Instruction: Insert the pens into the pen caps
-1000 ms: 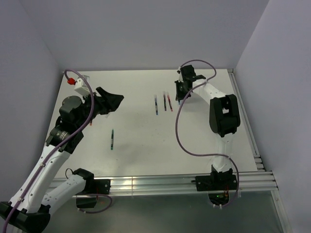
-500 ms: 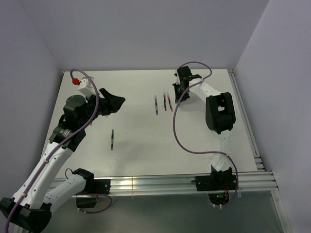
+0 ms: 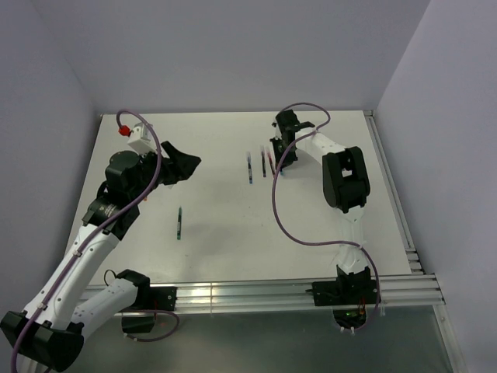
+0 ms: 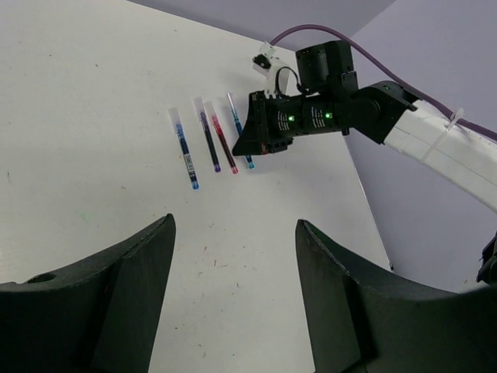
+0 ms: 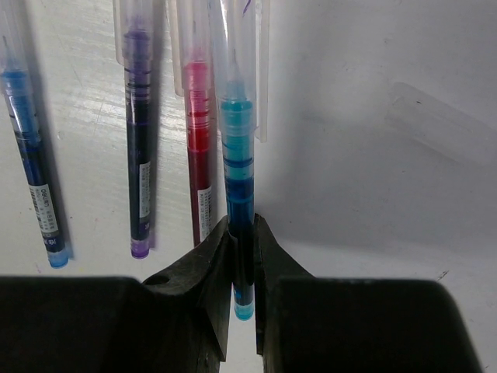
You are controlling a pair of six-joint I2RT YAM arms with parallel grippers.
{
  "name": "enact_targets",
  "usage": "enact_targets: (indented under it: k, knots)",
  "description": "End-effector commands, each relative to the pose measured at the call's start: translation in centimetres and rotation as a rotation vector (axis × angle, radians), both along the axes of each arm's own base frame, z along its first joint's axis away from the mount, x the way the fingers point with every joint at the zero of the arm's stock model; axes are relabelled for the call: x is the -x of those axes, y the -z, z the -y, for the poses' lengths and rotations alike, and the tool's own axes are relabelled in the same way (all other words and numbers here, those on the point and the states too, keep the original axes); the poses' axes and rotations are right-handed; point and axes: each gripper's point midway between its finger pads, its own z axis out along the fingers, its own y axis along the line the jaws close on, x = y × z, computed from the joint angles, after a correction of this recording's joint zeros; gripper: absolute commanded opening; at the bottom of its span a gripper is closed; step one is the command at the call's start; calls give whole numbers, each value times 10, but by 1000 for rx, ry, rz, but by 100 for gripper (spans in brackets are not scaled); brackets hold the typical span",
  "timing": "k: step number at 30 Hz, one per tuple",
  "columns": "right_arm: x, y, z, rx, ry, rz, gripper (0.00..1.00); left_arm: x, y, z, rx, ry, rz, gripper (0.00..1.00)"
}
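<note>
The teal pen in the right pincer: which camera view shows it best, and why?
The right wrist view: the teal pen is close up, clamped in the right pincer. The left wrist view shows it small, partly behind the pincer. The top external view barely shows it.

The left arm is raised from its base at the near left corner. The left pincer is held above the worktop and pointed toward the right, with its jaws spread wide apart. The right arm is bent at the elbow and stretched toward the far middle. There the right pincer is lowered, and its jaws are pressed onto the barrel of a teal pen.
</note>
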Motion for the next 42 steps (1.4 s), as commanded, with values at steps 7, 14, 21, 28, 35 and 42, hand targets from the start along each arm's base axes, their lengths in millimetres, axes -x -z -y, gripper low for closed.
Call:
enact_targets:
  k: [7,14,21,28,35,42]
  knots:
    - [-8,-8,1,22,8,29,20,-6,0,2,-3,20,33,68]
    - [-7,-8,3,27,11,25,25,-8,2,1,-6,15,28,68]
    - [-7,-8,3,32,12,25,27,-9,4,1,-3,18,23,68]
    - [-8,-13,4,37,17,35,27,-10,7,0,-5,16,16,67]
    - [-7,-22,3,23,11,47,33,-11,9,-1,-9,14,13,67]
    - [-7,-37,5,22,27,75,40,-12,10,-6,-15,3,16,67]
